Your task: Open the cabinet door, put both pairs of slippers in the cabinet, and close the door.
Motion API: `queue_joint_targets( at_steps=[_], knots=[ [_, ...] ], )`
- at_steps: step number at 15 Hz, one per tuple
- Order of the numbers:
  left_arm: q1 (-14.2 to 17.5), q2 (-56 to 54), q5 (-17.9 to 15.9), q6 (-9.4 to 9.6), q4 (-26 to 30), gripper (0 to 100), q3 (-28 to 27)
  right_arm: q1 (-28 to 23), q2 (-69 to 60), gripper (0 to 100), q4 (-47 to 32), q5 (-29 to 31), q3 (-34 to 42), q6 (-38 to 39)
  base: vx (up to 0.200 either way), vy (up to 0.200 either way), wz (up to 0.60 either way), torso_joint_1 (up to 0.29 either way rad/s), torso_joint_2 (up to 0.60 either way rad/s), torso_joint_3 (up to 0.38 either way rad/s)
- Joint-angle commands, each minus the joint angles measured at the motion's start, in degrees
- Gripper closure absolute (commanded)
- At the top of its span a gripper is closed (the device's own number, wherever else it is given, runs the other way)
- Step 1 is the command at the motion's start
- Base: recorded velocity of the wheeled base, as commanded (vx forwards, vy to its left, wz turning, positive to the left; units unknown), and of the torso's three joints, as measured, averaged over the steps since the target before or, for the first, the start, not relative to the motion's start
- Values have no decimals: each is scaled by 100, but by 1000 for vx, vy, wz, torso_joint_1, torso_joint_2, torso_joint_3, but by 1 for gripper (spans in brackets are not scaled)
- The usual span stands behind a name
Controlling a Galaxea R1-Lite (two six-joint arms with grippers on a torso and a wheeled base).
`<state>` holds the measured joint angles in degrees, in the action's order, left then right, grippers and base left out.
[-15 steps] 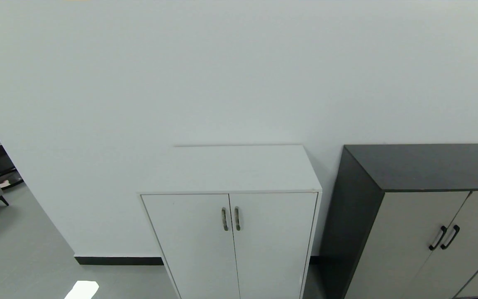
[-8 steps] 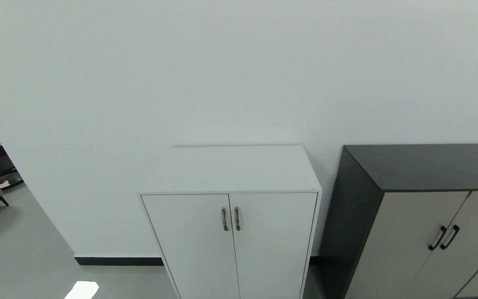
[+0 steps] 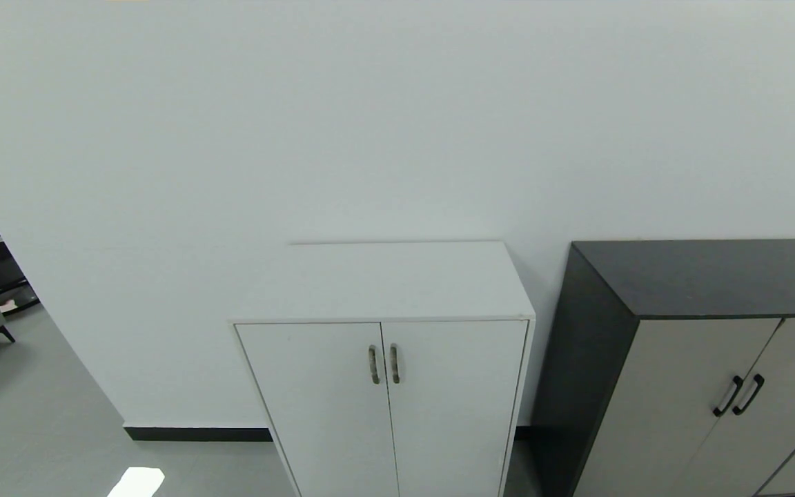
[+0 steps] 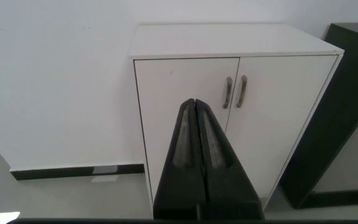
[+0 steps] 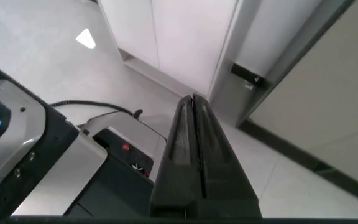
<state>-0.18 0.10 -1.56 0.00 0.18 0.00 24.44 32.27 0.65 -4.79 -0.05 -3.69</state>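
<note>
White cabinet (image 3: 397, 279) stands at the wall (image 3: 370, 124), both doors (image 3: 321, 407) shut, beside a dark cabinet (image 3: 687, 276). My left claw (image 4: 195, 104) is pressed together facing it; my right claw (image 5: 193, 99) also, above the floor (image 5: 291, 180).

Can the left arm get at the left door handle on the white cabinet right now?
Probably yes. The left gripper points at the white cabinet, and nothing stands between it and the left door handle. Its jaws are shut, so it would have to open first. Reach from here is uncertain.
</note>
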Motion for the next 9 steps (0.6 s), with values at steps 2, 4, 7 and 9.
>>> queue_joint_targets(
  at_steps=[2,4,7,9],
  knots=[
    [1,8,-2,9,-1,100,0,-185,-414,100,-38,277,5,405,0,0,0,0,0,0],
    [1,-1,-2,0,-1,100,0,-766,-573,100,-47,277,5,405,0,0,0,0,0,0],
    [1,-1,-2,0,-1,100,0,-1794,-1082,100,-47,277,5,405,0,0,0,0,0,0],
    [1,8,-2,9,-1,100,0,-1934,-1487,100,-38,277,5,405,0,0,0,0,0,0]
  ],
)
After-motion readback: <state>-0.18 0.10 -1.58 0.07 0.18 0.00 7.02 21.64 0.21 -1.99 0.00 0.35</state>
